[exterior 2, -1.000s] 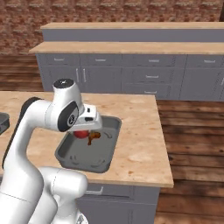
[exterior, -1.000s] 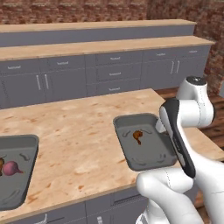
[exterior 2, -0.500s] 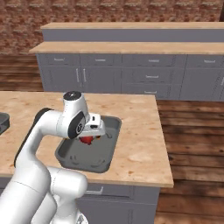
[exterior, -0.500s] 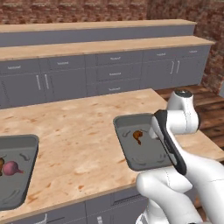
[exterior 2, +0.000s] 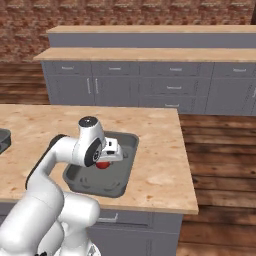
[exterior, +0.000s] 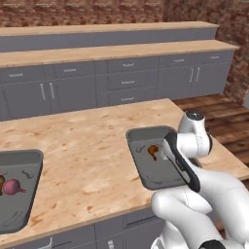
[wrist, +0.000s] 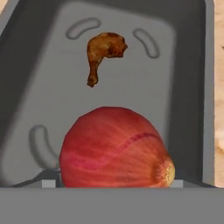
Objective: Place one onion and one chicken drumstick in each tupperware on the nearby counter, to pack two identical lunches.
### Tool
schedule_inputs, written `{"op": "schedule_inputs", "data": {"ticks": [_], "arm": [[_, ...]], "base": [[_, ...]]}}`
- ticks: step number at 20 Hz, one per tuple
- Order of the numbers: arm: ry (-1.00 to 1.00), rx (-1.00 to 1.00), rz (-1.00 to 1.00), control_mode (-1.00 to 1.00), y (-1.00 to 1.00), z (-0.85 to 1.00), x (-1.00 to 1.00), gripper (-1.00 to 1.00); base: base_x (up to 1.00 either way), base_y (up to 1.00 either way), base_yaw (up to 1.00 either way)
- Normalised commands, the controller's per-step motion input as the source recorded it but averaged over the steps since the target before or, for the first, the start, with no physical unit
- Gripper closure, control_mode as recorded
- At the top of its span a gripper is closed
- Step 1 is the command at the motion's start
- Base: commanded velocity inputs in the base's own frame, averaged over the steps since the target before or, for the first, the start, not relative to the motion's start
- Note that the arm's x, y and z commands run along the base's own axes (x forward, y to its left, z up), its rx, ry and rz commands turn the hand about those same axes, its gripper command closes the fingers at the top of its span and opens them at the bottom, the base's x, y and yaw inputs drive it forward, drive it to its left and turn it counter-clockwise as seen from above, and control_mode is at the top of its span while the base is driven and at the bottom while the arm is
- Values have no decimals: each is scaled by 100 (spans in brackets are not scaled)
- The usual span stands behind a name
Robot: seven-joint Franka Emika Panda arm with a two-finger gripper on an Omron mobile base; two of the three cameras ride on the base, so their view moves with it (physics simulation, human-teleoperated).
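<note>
The two-finger gripper (exterior 2: 106,161) held the round bright red onion (wrist: 114,148) over the shallow grey tupperware tray (wrist: 183,113), near the small brown chicken drumstick (wrist: 103,53). No writing showed.

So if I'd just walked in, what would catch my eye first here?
Probably the big red onion right in front of the gripper, low over a grey tray on the wooden counter. A small brown chicken drumstick already lies in that tray. Far to the left, a second tray holds another onion.
</note>
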Motion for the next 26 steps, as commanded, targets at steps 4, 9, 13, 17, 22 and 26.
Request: {"op": "schedule_inputs", "data": {"ticks": [4,9,13,17,22,26], "arm": [[0,0,0,-100,0,-43,34,100],[0,0,0,-100,0,-38,36,100],[0,0,0,-100,0,-25,40,100],[0,0,0,-100,-1,-9,52,100],[0,0,0,-100,0,-20,36,-100],[0,0,0,-100,-8,0,1,-100]], "base": [[0,0,0],[0,0,0],[0,0,0],[0,0,0],[0,0,0],[0,0,0]]}}
